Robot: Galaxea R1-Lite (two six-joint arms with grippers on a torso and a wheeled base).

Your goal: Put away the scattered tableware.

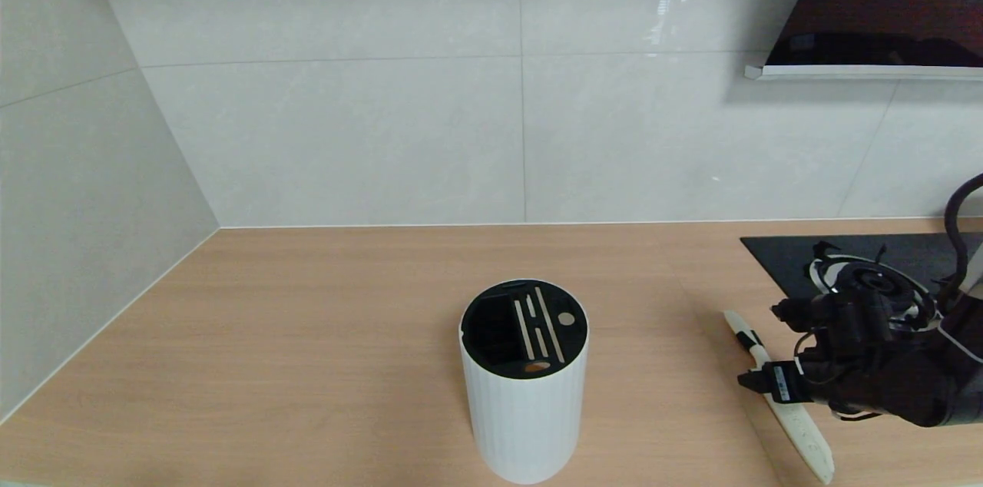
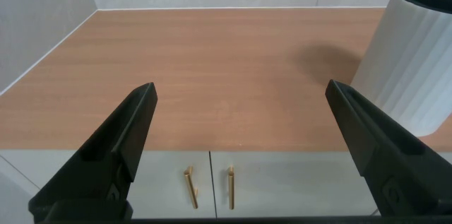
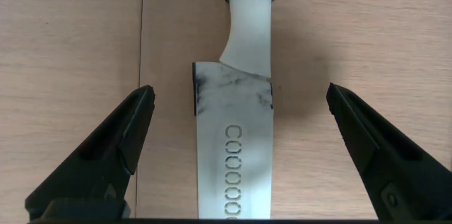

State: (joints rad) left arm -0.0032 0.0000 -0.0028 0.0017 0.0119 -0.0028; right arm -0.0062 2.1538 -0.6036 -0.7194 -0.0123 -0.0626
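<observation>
Wood counter (image 1: 307, 333), grey tiled wall (image 1: 345, 126) behind. Right gripper (image 3: 238, 93): fingers (image 3: 113, 153) spread, straddling the white knife (image 3: 236, 132) where blade meets handle, clear of it on both sides. Knife lies flat on the counter, just beside the black hob (image 1: 783, 260). Ribbed white holder (image 1: 526, 410) stands upright mid-counter, well apart from the knife. Left gripper (image 2: 240, 86) also spread, at the counter's front edge near the holder.

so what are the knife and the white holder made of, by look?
Knife: matte white blade with grey marbling and no metallic shine, probably ceramic or coated steel. Holder: matte white ribbed wall, black slotted top, likely moulded plastic.
</observation>
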